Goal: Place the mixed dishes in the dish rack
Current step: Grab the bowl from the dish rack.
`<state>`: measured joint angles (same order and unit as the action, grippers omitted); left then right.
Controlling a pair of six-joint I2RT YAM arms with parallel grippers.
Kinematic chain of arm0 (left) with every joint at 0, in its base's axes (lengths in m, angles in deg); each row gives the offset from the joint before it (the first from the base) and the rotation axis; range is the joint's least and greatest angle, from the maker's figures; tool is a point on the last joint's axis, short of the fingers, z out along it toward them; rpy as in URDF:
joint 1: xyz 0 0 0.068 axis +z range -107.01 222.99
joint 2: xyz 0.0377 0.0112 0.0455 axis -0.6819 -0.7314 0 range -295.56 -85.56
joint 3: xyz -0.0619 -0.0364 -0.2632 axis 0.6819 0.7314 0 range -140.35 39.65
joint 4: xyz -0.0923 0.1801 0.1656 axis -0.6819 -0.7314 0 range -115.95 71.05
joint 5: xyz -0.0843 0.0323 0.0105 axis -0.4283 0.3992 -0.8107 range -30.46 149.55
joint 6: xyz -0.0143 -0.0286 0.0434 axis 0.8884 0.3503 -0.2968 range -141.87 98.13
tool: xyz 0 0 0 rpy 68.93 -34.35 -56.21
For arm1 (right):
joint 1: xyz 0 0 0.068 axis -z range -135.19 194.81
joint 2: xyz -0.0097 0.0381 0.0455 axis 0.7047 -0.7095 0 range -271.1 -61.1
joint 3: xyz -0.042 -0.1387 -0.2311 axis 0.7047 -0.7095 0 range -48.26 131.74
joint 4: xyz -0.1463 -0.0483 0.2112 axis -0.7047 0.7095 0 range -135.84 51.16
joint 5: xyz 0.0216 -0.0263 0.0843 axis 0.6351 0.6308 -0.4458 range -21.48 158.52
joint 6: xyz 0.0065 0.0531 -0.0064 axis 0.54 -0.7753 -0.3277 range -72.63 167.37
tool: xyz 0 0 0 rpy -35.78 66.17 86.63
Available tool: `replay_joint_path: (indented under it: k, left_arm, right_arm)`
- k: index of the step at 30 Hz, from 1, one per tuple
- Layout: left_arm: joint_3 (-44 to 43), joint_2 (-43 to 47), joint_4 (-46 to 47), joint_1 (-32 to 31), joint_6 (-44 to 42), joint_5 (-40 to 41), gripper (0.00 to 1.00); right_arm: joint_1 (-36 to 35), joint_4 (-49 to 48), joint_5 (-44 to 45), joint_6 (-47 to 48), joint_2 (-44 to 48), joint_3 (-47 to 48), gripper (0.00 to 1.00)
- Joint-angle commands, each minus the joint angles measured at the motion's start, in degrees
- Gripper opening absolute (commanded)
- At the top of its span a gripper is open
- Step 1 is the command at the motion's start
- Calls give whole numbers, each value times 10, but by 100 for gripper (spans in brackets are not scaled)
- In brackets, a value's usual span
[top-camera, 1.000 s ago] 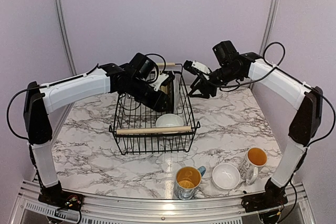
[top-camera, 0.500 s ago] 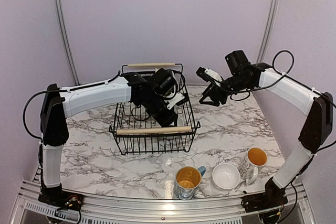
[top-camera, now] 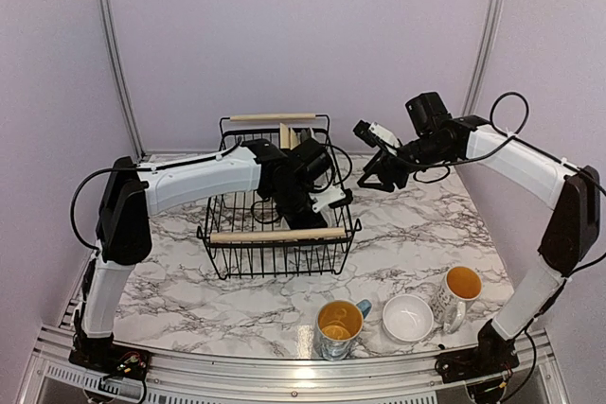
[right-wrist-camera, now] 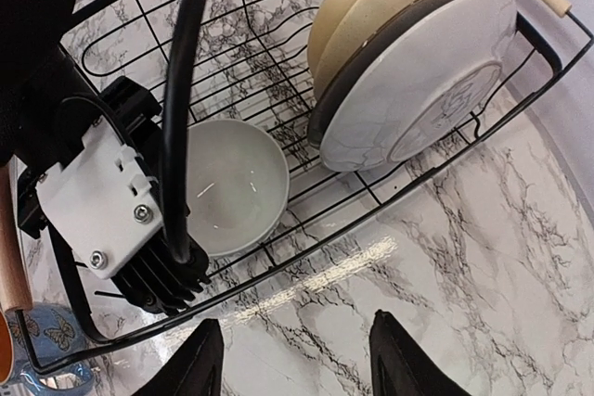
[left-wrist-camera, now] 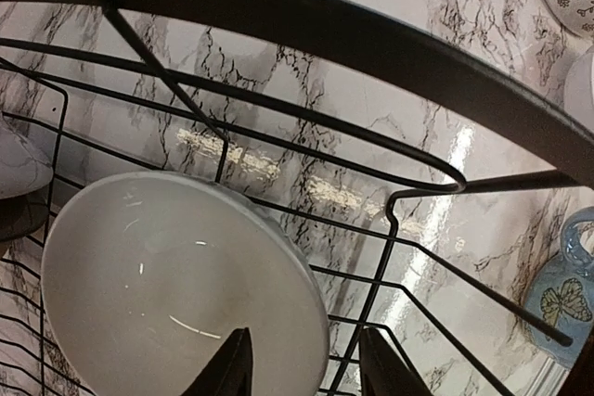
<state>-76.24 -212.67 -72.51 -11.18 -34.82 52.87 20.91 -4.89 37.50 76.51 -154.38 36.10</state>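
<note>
Roughly halfway, by my guess. Dish rack (top-camera: 277,234) held upright plates (right-wrist-camera: 408,71), maybe four, hard to count, plus white bowl (right-wrist-camera: 232,187). Left gripper (left-wrist-camera: 306,368) hovered over that bowl, jaws apart, empty. Right gripper (right-wrist-camera: 297,359) likewise released, beside rack. Blue mug (top-camera: 339,325), second bowl (top-camera: 408,317) and white mug (top-camera: 457,290) waited on table (top-camera: 426,234), near edge.

Rack (top-camera: 237,254) is thin black wire with bare wooden handles (top-camera: 277,235). Bowl (left-wrist-camera: 176,294) looks glossy glazed white, marble-look tabletop (top-camera: 426,224) pretty shiny too.

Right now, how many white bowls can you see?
2. One bowl inside the dish rack; the other on the table between the mugs. More may be hidden.
</note>
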Motion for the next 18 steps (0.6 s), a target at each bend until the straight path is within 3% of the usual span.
replay_joint_path:
  k: [1,5,11,18]
  left_arm:
    - [-38,-35,-43,-1,-29,-33,40]
    - [-46,-52,-50,1,-30,-29,34]
    - [-54,-41,-51,5,-22,-34,6]
    - [-36,2,-53,19,-20,-70,0]
  right_arm:
    - [3,-9,-10,-7,10,-2,52]
    - [3,-11,-11,-6,13,-5,52]
    - [3,-16,-14,-6,14,-9,52]
    - [3,-11,-26,-10,0,7,52]
